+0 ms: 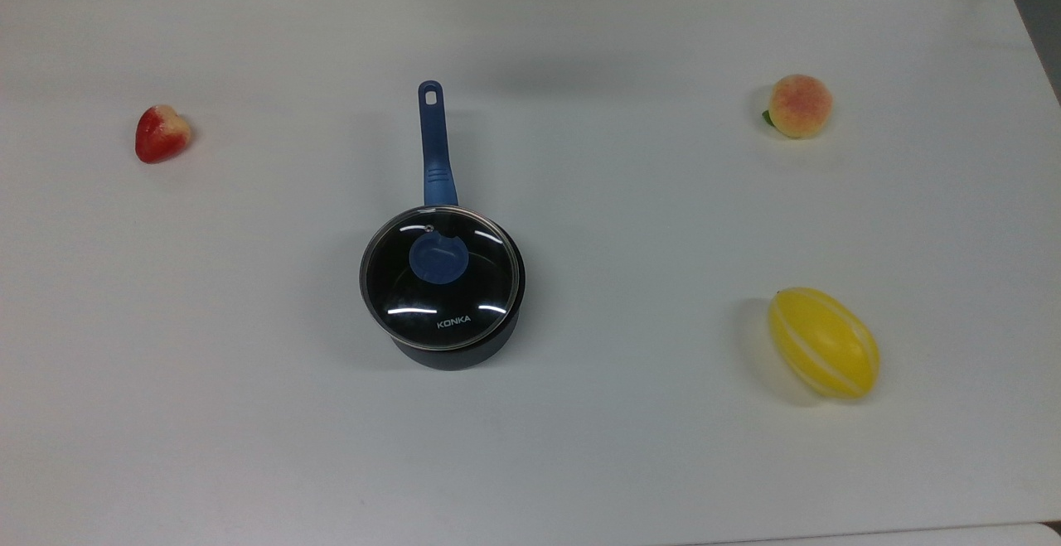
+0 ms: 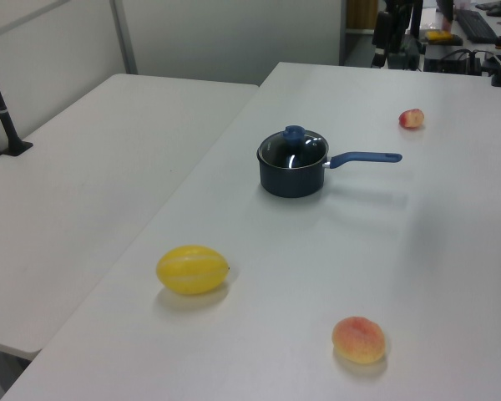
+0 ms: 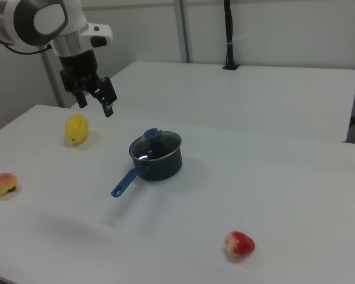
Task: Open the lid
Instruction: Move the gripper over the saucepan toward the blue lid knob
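1. Sitting closed on the black saucepan, the lid is at mid-frame in the top view, on the white surface; rim seated all round, blue knob at its centre.
2. Gripper hangs in the upper left of the right view, well above the surface and well apart from the pan. Jaws stand spread, holding nothing.
3. Key relation: in the right view the knob lies down and to the right of the jaws. Judgement: the approach calls for travel across, then a descent onto the knob.
4. Pan handle runs toward the lower left of the right view, away from the knob; it should not obstruct.
5. Yellow melon sits just below the gripper in the right view; peach and strawberry lie well apart.
6. Task not yet begun.
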### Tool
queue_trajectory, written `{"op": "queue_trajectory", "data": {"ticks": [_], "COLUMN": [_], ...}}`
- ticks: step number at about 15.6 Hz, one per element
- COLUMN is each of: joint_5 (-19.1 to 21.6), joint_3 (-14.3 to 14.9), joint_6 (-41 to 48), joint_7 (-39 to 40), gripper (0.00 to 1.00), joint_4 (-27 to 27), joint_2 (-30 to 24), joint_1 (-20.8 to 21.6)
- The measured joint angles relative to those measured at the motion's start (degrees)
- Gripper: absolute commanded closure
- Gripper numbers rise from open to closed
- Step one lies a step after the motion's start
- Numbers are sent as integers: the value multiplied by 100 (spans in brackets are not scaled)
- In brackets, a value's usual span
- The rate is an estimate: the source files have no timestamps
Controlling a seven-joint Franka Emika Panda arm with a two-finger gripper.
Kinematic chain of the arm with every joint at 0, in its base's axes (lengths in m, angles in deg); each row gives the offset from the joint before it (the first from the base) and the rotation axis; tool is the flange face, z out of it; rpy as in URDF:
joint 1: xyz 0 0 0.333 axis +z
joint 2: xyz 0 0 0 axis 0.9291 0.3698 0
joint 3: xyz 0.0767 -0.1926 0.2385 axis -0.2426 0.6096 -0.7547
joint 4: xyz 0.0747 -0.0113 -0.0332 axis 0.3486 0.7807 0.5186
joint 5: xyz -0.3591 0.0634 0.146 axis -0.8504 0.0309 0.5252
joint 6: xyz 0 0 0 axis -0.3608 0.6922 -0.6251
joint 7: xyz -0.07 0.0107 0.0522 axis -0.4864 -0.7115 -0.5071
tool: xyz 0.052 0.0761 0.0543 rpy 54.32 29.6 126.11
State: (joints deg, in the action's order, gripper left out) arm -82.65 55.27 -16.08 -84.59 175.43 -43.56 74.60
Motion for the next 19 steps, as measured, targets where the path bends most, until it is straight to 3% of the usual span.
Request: {"op": "queue_trajectory", "data": {"ticks": [15, 19], "joint_5": [0, -140], "joint_3": [-1, 2], "joint_6": [0, -249], "joint_7": [0, 0], "gripper": [0, 0], "joint_4": [4, 7], "joint_2": [14, 236], "joint_1": [0, -1]}}
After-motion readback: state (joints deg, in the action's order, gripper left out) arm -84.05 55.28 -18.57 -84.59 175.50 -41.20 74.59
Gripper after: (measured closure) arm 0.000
